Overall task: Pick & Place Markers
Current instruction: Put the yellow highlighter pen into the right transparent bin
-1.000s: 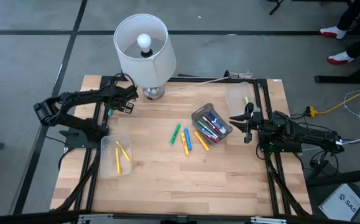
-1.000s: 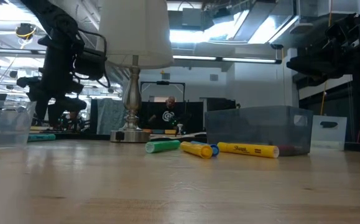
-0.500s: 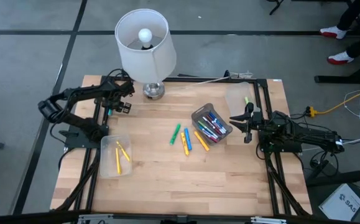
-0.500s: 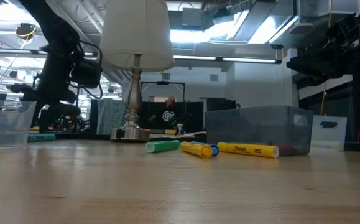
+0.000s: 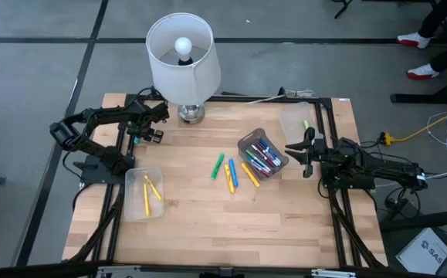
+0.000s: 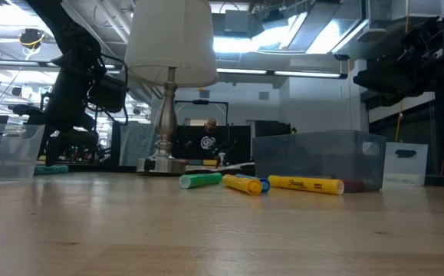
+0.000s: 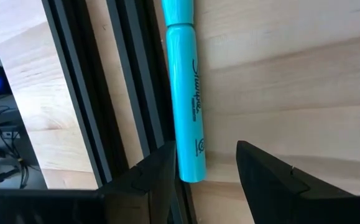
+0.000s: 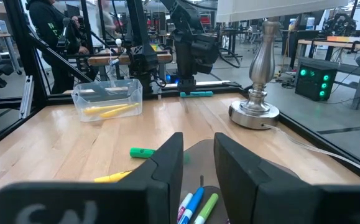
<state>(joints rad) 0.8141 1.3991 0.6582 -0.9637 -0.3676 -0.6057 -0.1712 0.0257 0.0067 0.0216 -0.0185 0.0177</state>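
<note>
- green marker [image 6: 200, 180], yellow marker [image 6: 244, 185], blue marker and yellow marker [image 6: 306, 184] lie on the table [image 6: 222, 230]
- lamp [image 6: 169, 77] behind — dark arm [image 6: 72, 77] beside it

I get bright, even overhead light; lamp bulb [image 5: 182, 48] is unlit, soft shadows on table [image 5: 200, 208], near tabletop blurred in low view.

Robot body: 2 arms, left arm [image 5: 92, 135] and right arm [image 5: 370, 170], both matte black throughout, built of jointed segments with boxy housings at the joints. Black cables loop along each arm. Each wrist ends in 2 flat, angular black fingers [image 7: 263, 180] with chamfered edges and a plain finish; no markings visible on them. Right arm's fingers [image 8: 245, 168] show the same form.
</note>
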